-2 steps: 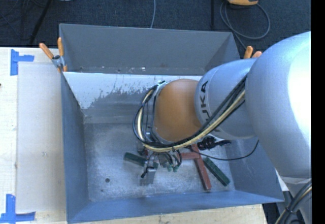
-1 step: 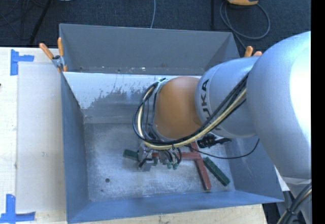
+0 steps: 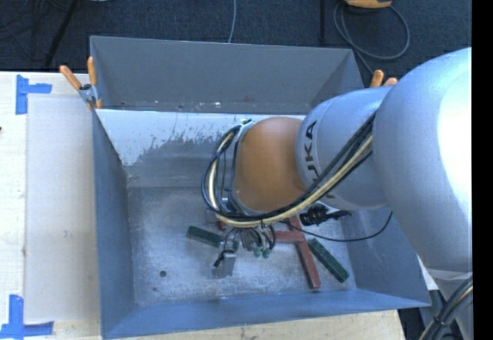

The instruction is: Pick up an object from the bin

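My gripper [image 3: 229, 254] hangs low over the middle of the bin [image 3: 154, 215] floor; I cannot tell whether my jaws are open or closed. A dark green bar [image 3: 202, 235] lies just left of it, with a reddish-brown stick [image 3: 306, 257] and a dark green strip [image 3: 330, 261] to the right.
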`<state>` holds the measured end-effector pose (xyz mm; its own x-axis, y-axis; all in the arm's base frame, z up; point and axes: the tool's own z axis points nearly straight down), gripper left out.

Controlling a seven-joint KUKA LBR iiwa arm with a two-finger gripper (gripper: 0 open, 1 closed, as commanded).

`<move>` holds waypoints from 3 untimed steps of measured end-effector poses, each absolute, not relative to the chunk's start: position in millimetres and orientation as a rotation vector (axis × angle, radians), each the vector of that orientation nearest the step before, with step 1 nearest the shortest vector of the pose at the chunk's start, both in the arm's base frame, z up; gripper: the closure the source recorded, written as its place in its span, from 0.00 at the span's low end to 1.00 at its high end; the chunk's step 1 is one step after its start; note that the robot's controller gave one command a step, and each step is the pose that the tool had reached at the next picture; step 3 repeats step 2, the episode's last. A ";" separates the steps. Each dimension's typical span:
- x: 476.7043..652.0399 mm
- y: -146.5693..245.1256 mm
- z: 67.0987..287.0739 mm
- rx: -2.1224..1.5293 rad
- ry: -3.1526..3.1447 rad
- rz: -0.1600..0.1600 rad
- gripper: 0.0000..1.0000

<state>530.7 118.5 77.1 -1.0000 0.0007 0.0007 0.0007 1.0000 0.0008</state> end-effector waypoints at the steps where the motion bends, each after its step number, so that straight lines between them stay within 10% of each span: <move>1: 530.6 118.3 77.0 -0.003 -3.141 -0.001 1.00; 2: 542.1 120.4 226.9 -0.162 -3.146 -0.004 1.00; 3: 542.1 120.4 226.9 -0.162 -3.146 -0.004 1.00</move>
